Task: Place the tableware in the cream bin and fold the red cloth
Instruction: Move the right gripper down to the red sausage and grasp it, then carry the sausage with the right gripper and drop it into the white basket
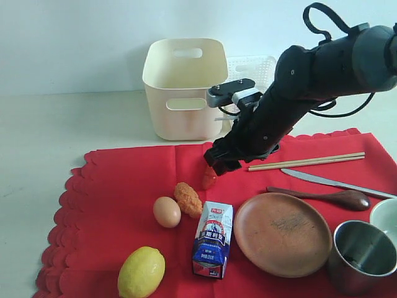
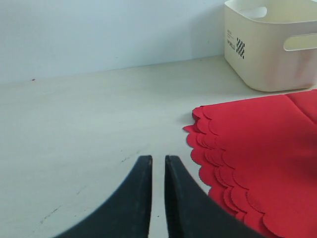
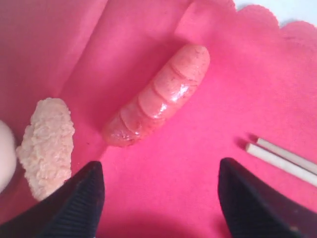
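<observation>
While my right pincer (image 3: 159,171) hangs spread over the sausage (image 3: 158,96) on the red cloth (image 1: 118,186), tableware lies out; chopsticks (image 1: 307,161) near; next, likely: pinch the sausage, carry to cream bin (image 1: 184,87); left pincer (image 2: 158,163) pressed together.

A big black robot arm (image 1: 322,74)
Black cables (image 1: 335,17) loop on top. A grey box (image 1: 231,92) sits by its end. Its fingers (image 3: 74,203) are bumpy.

Exterior view taken obliquely from above; red cloth (image 1: 118,186) shared by all views; right wrist view pointed down, close.
</observation>
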`<state>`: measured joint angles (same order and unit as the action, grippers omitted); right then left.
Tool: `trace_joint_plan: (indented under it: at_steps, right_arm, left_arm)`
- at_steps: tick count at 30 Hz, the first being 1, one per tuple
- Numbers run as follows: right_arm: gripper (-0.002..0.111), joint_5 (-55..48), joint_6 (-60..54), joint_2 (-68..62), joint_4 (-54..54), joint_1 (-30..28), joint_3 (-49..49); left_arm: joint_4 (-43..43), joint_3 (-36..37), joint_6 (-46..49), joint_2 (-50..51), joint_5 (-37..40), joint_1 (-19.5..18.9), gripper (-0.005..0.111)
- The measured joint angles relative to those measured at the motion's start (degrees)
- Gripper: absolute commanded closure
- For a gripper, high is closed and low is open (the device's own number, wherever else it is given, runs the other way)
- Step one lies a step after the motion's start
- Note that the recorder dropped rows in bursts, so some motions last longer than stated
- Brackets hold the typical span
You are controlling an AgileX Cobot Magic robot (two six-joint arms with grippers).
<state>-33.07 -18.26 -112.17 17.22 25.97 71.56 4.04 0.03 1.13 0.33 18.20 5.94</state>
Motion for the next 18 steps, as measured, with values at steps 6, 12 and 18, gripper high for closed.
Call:
trace_joint_plan:
  at_steps: [6, 12, 18]
  right_arm:
    - [0.047, -1.12, 5.03, -4.4, -0.62, 0.0, 5.31]
    - [0.047, -5.33, 9.72, -9.52, -1.12, 0.0, 12.61]
    - [0.06, -10.53, 13.39, -14.82, -1.46, 0.0, 18.55]
  left_arm:
    - [0.0, 0.0, 0.0, 0.0, 0.0, 0.0, 0.095]
    - [0.0, 0.0, 0.0, 0.0, 0.0, 0.0, 0.095]
    - [0.0, 0.0, 0.0, 0.0, 0.0, 0.0, 0.095]
